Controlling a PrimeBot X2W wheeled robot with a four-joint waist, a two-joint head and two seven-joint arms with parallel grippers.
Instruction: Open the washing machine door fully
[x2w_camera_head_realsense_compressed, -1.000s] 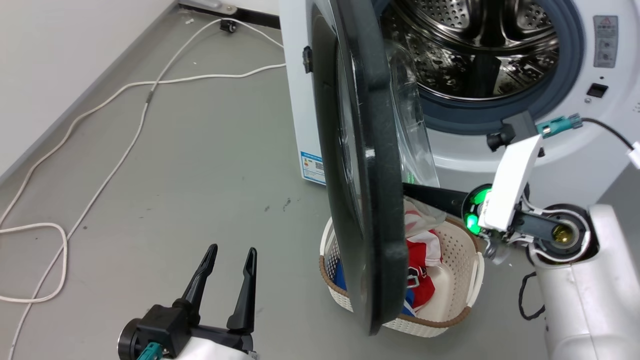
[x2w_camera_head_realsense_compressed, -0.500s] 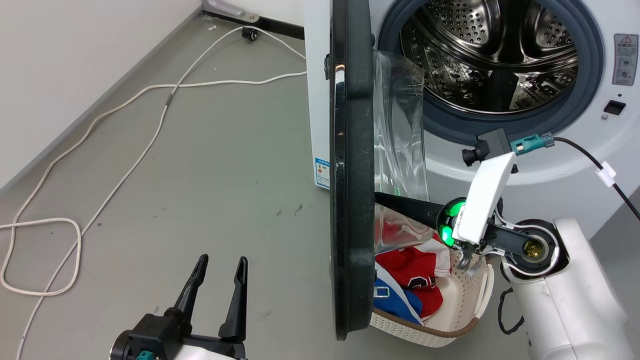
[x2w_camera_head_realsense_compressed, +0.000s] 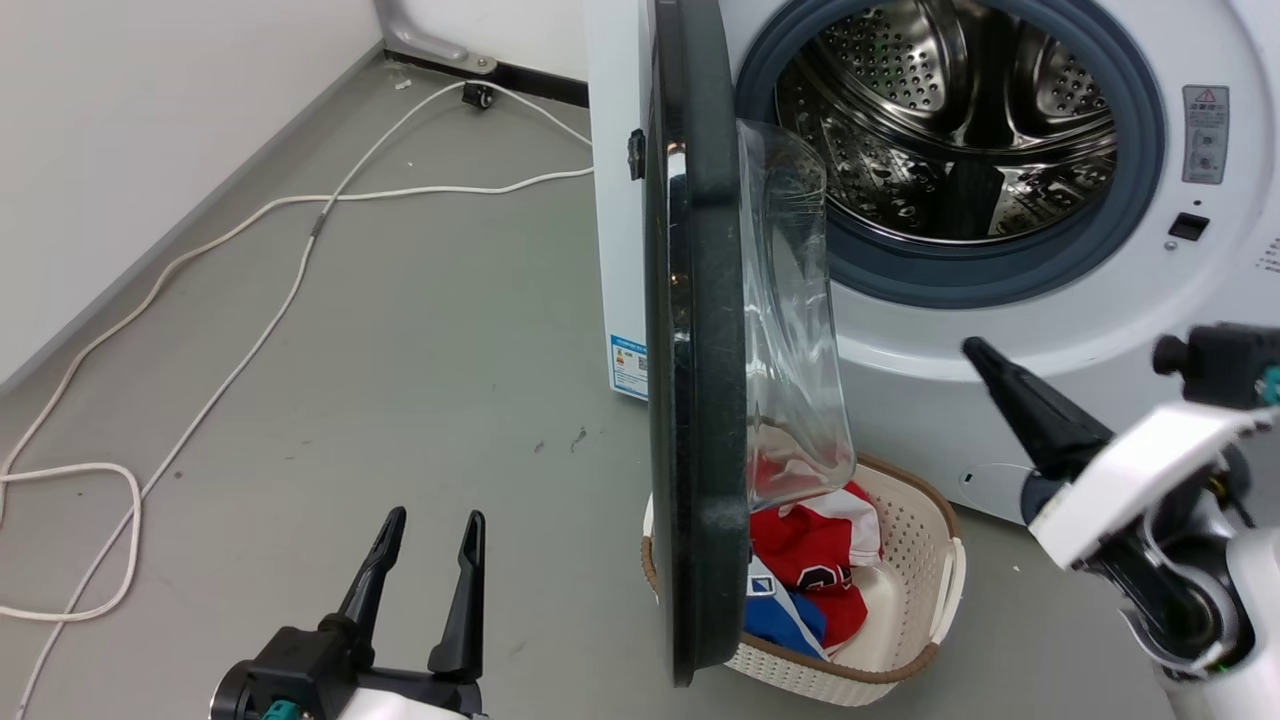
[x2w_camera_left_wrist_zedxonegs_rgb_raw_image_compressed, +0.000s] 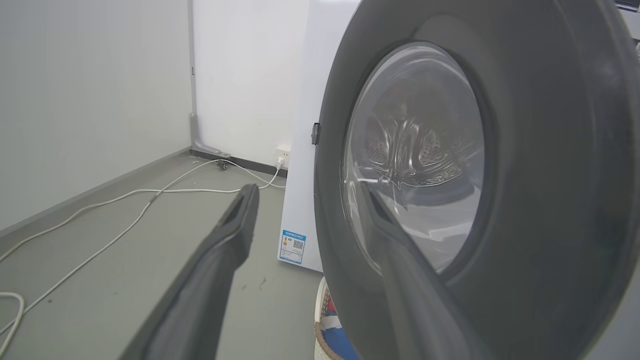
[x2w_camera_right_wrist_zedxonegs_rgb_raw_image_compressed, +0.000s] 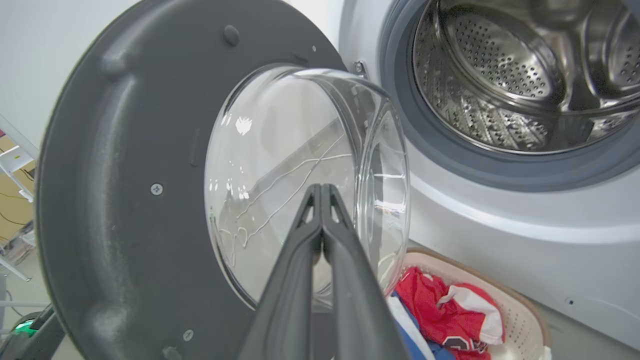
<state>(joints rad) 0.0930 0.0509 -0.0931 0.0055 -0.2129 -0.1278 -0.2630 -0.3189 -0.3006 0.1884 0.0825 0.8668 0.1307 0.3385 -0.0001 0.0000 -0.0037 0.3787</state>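
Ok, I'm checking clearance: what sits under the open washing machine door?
A cream perforated laundry basket on the floor, holding red, white and blue clothes. The washing machine door covers the basket's left part, so anything there is hidden.

A smooth grey floor (x2w_camera_head_realsense_compressed: 420, 330), marked by small dark scuffs, is met by a plain white wall (x2w_camera_head_realsense_compressed: 150, 120) along a grey skirting strip (x2w_camera_head_realsense_compressed: 190, 222). Thin white cables (x2w_camera_head_realsense_compressed: 430, 191) are trailed loosely across it toward a white wall socket (x2w_camera_left_wrist_zedxonegs_rgb_raw_image_compressed: 283, 150).

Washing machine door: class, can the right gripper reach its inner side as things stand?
Probably yes: the right gripper, shut, points straight at the glass bowl of the washing machine door, nothing between; the laundry basket lies lower.
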